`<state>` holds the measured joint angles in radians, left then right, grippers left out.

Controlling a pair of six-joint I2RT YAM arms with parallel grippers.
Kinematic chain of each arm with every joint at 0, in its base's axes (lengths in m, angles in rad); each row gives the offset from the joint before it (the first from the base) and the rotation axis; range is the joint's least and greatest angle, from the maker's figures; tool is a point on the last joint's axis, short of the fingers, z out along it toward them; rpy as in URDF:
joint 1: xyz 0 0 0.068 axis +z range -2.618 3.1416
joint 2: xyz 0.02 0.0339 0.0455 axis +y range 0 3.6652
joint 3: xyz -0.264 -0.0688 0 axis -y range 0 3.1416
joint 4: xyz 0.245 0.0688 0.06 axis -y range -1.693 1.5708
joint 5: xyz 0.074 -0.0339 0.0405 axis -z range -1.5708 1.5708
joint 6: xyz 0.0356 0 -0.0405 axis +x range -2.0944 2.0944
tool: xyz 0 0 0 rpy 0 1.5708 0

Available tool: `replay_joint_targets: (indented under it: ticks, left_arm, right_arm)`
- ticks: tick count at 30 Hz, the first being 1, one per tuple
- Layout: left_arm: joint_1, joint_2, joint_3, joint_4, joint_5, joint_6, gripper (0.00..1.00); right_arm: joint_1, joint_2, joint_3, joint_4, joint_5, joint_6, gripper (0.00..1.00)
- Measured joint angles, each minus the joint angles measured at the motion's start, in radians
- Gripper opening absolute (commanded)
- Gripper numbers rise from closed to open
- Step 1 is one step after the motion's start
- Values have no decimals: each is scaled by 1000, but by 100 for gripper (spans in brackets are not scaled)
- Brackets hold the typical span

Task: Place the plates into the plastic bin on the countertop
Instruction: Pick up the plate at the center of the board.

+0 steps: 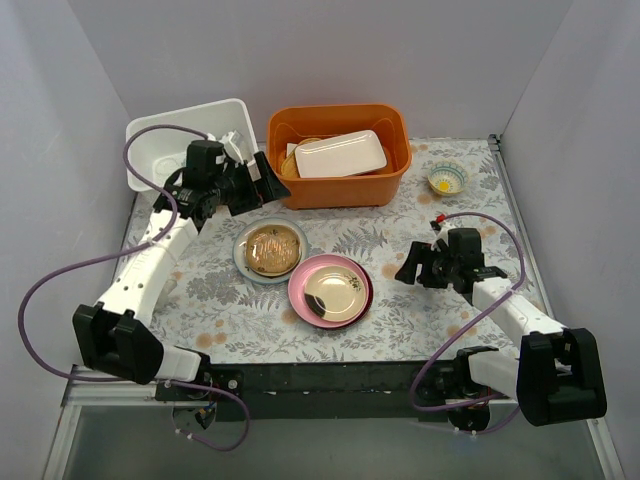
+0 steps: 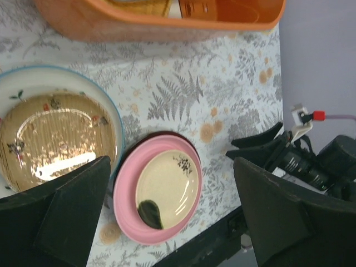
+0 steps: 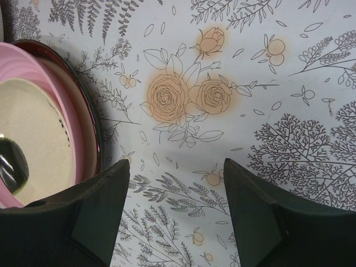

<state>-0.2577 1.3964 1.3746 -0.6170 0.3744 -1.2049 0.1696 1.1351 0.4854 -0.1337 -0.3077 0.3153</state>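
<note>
A cream plate lies on a pink plate, on a dark plate in the middle of the countertop. An amber-brown plate lies on a pale blue-rimmed plate just behind it to the left. The white plastic bin stands at the back left. My left gripper is open and empty, raised between the bin and the orange tub. Its wrist view shows the pink plate and the amber plate below the gripper. My right gripper is open and empty, low over the countertop just right of the pink plate. Its fingers frame bare countertop.
An orange tub at the back centre holds a white rectangular dish and other plates beneath it. A small yellow-centred bowl sits at the back right. The left arm's purple cable loops over the bin. Grey walls close in three sides.
</note>
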Motion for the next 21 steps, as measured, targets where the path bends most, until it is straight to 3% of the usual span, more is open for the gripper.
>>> replay_joint_targets:
  ticks: [13, 21]
  left_arm:
    - [-222, -65, -274, 31, -88, -101, 88]
    - [-290, -65, -378, 82, -103, -169, 83]
  right_arm:
    - [22, 11, 5, -2, -16, 3, 75]
    - [24, 24, 5, -3, -30, 3, 74]
